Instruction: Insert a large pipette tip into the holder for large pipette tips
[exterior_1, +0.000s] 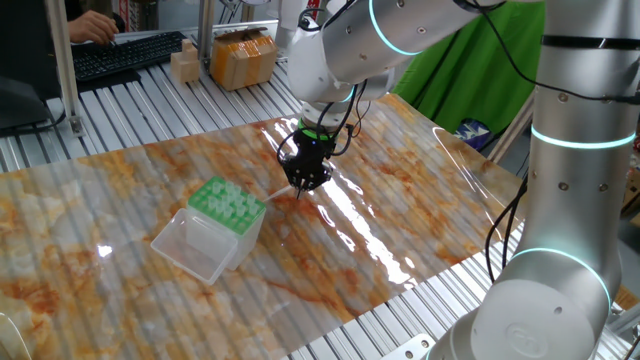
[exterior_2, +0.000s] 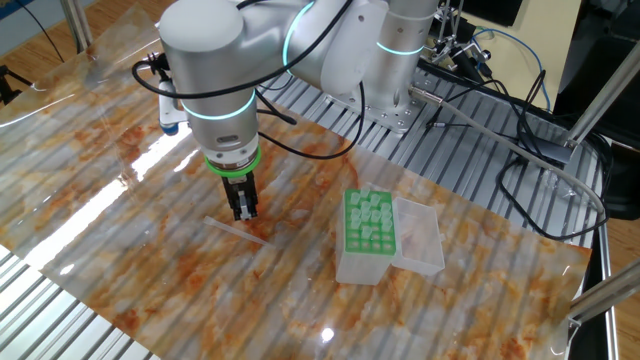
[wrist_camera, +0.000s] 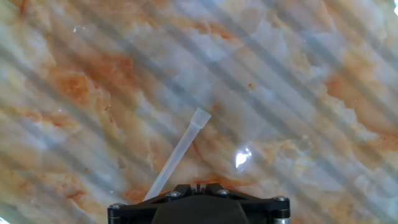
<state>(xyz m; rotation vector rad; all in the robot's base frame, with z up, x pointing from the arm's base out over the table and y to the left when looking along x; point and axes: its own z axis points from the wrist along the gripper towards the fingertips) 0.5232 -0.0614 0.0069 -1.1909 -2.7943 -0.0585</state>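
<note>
The large pipette tip (wrist_camera: 181, 151) is a thin translucent cone lying flat on the marbled table, and its narrow end runs under my gripper body at the bottom of the hand view. It also shows in the other fixed view (exterior_2: 226, 227). My gripper (exterior_2: 245, 214) hangs just above the tip's middle with its fingers drawn together and nothing visibly between them; it also shows in both fixed views (exterior_1: 301, 187). The holder for large pipette tips (exterior_2: 367, 220) is a clear box with a green perforated rack. It stands to the side with its lid (exterior_2: 420, 238) open, apart from the gripper.
The marbled sheet (exterior_1: 400, 170) covers a slatted metal table. Cardboard boxes (exterior_1: 242, 58) and a keyboard (exterior_1: 120, 55) stand at the far edge. Cables (exterior_2: 500, 120) run beside the arm's base. A blue object (exterior_1: 472, 132) lies at the sheet's edge.
</note>
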